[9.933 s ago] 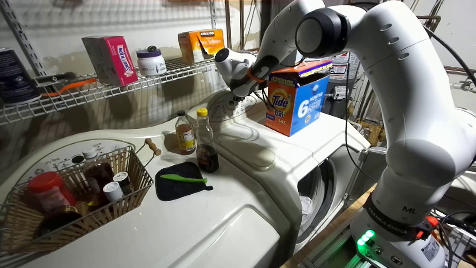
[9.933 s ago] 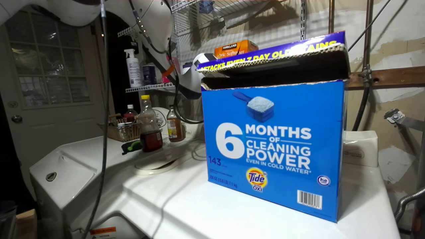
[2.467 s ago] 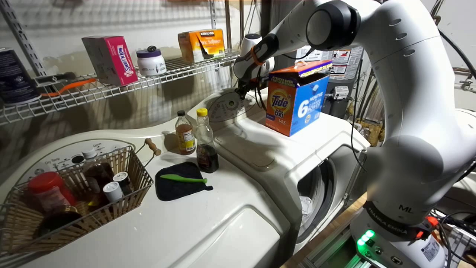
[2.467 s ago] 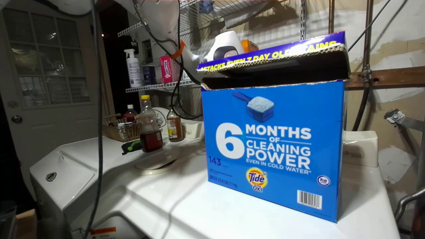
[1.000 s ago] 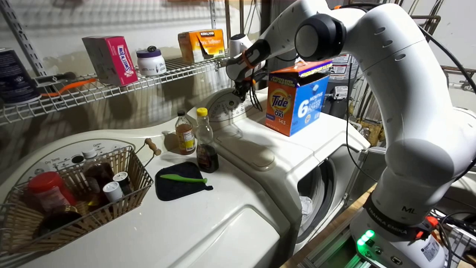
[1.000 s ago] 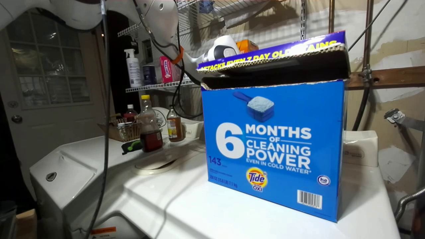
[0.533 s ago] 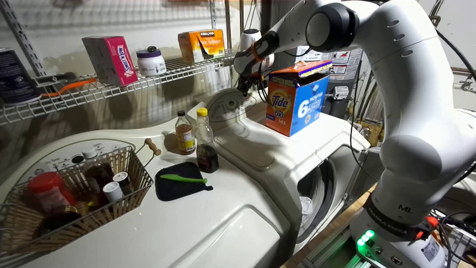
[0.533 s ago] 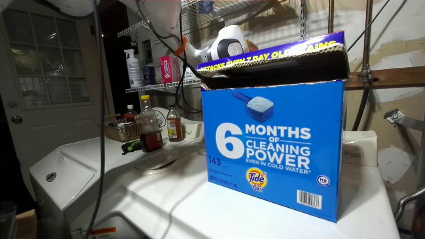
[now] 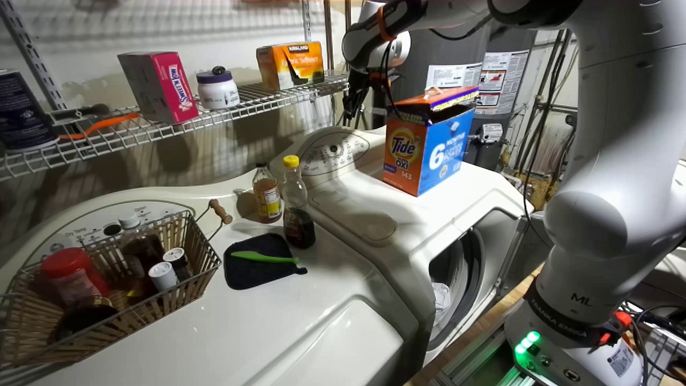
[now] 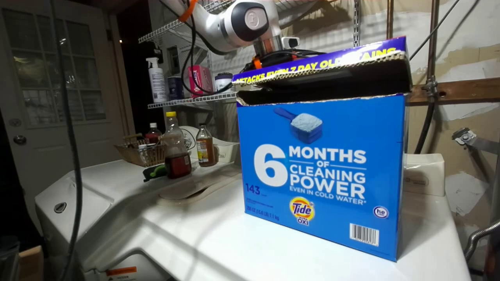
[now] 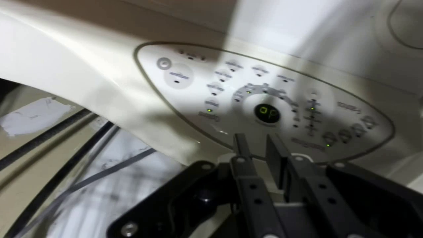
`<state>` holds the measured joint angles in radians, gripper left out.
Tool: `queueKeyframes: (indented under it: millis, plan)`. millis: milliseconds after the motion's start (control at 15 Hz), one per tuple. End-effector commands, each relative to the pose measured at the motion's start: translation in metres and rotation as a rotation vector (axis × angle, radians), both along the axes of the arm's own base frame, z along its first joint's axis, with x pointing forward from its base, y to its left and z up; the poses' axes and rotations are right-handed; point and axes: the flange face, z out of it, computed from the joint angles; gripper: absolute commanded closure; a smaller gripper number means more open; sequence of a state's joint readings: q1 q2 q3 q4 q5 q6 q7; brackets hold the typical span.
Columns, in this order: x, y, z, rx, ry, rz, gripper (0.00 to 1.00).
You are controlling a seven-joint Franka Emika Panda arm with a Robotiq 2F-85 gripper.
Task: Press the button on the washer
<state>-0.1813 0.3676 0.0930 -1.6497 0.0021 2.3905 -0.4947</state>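
The washer is the glossy white appliance with the round door opening; its top also shows in an exterior view. Its oval control panel is at the back. In the wrist view the panel appears upside down, with a lit round display, several green lights and small buttons. My gripper hangs above the panel's rear edge, apart from it. In the wrist view its fingers are parted by a narrow gap with nothing between them. In an exterior view the Tide box hides the fingertips.
A Tide box stands on the washer beside the panel. Two bottles, a dark pad and a basket are on the neighbouring white appliance. A wire shelf with boxes runs along the wall.
Ten seconds ago my gripper was low over the panel's middle. In the last half second it has risen off the panel's right part, and the arm has drawn up and back.
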Motion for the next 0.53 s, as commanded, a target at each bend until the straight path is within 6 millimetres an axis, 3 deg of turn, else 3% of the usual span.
queueKeyframes:
  millis: [0,200,467]
  plan:
    - [-0.042,0.008,0.015,0.084,0.063,0.057,0.48]
    - [-0.071,0.006,0.030,0.069,0.090,0.025,0.26]
    - [-0.109,0.005,0.074,0.059,0.042,-0.080,0.01]
